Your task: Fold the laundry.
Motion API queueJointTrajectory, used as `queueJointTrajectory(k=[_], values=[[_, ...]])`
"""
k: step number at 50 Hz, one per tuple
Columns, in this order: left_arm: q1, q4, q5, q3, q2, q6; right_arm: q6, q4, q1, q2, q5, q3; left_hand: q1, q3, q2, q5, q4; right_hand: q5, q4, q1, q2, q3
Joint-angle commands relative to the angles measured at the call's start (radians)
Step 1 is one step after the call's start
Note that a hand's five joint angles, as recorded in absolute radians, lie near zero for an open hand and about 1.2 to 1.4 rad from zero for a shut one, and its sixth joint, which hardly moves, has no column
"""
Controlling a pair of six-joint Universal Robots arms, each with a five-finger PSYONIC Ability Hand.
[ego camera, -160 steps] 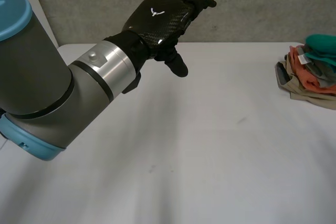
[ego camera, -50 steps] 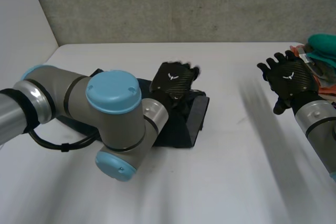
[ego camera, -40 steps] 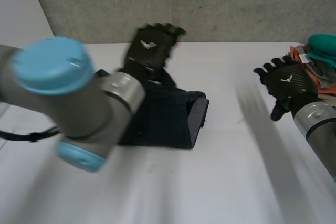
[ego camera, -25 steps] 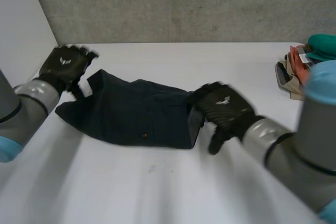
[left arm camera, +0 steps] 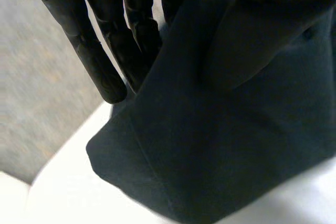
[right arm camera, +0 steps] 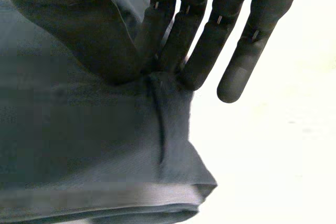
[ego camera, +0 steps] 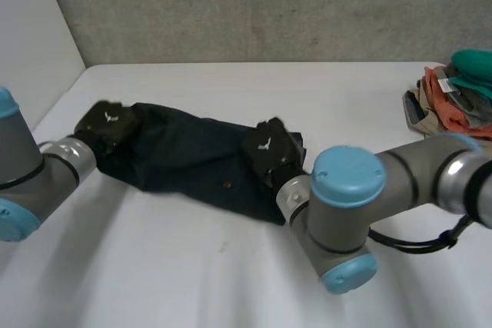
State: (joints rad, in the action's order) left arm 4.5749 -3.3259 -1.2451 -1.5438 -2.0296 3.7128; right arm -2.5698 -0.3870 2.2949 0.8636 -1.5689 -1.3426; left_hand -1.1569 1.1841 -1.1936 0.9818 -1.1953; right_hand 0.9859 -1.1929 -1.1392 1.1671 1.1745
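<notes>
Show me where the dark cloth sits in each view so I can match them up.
Head view: the dark cloth is held up over the white table, stretched between the left hand and the right hand.
Left wrist view: one end is pinched between the left hand's fingers and thumb.
Right wrist view: the other end is pinched at the right hand's fingertips.
Shared landmark: the white table beside the cloth.

No actual text I can read here, just a small white winged logo [ego camera: 108, 117] on the left hand [ego camera: 104, 128] and the right hand [ego camera: 270, 157].
</notes>
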Motion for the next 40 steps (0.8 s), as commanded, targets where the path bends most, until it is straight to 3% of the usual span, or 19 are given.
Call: queueJointTrajectory(k=[1,5,9,15,18,20,21,23,27,34,40], values=[[-0.093,0.068,-0.066,-0.042,0.307,-0.174,0.013,0.121,-0.142,0.349,-0.003,-0.087,-0.239,0.212,-0.203,0.24,-0.201,0.236,-0.203,-0.257,0.229,0.222],[-0.128,0.131,-0.092,-0.044,0.462,-0.293,0.01,0.28,-0.238,0.481,0.029,-0.04,-0.239,0.212,-0.203,0.24,-0.201,0.236,-0.203,-0.257,0.229,0.222],[-0.148,0.186,-0.094,-0.047,0.537,-0.417,-0.004,0.407,-0.279,0.492,0.091,0.013,-0.239,0.212,-0.203,0.24,-0.201,0.236,-0.203,-0.257,0.229,0.222],[-0.189,0.194,-0.102,-0.044,0.473,-0.481,-0.03,0.422,-0.31,0.466,0.122,0.045,-0.239,0.212,-0.203,0.24,-0.201,0.236,-0.203,-0.257,0.229,0.222],[-0.202,0.195,-0.125,-0.015,0.35,-0.476,-0.053,0.424,-0.308,0.365,0.11,0.063,-0.239,0.212,-0.203,0.24,-0.201,0.193,-0.161,-0.215,0.187,0.179],[-0.202,0.195,-0.149,0.01,0.301,-0.475,-0.075,0.428,-0.299,0.319,0.107,0.068,-0.239,0.212,-0.203,0.24,-0.201,-0.219,0.252,0.198,-0.226,-0.233],[-0.203,0.195,-0.18,0.033,0.264,-0.473,-0.11,0.43,-0.298,0.298,0.102,0.056,-0.239,0.212,-0.203,0.24,-0.201,-0.567,0.599,0.546,-0.574,-0.581],[-0.203,0.192,-0.214,0.051,0.241,-0.47,-0.162,0.436,-0.296,0.298,0.096,0.034,-0.239,0.212,-0.203,0.24,-0.201,-0.807,0.84,0.786,-0.814,-0.821],[-0.208,0.19,-0.264,0.08,0.229,-0.462,-0.271,0.468,-0.266,0.31,0.09,-0.052,-0.239,0.212,-0.203,0.24,-0.201,-0.794,0.826,0.772,-0.8,-0.808],[-0.205,0.186,-0.263,0.088,0.233,-0.464,-0.382,0.585,-0.189,0.41,0.13,-0.217,-0.239,0.212,-0.203,0.24,-0.201,-0.779,0.811,0.758,-0.786,-0.793],[-0.206,0.172,-0.264,0.093,0.229,-0.462,-0.374,0.467,-0.091,0.358,0.141,-0.299,-0.239,0.212,-0.203,0.24,-0.201,-0.773,0.806,0.752,-0.78,-0.787]])
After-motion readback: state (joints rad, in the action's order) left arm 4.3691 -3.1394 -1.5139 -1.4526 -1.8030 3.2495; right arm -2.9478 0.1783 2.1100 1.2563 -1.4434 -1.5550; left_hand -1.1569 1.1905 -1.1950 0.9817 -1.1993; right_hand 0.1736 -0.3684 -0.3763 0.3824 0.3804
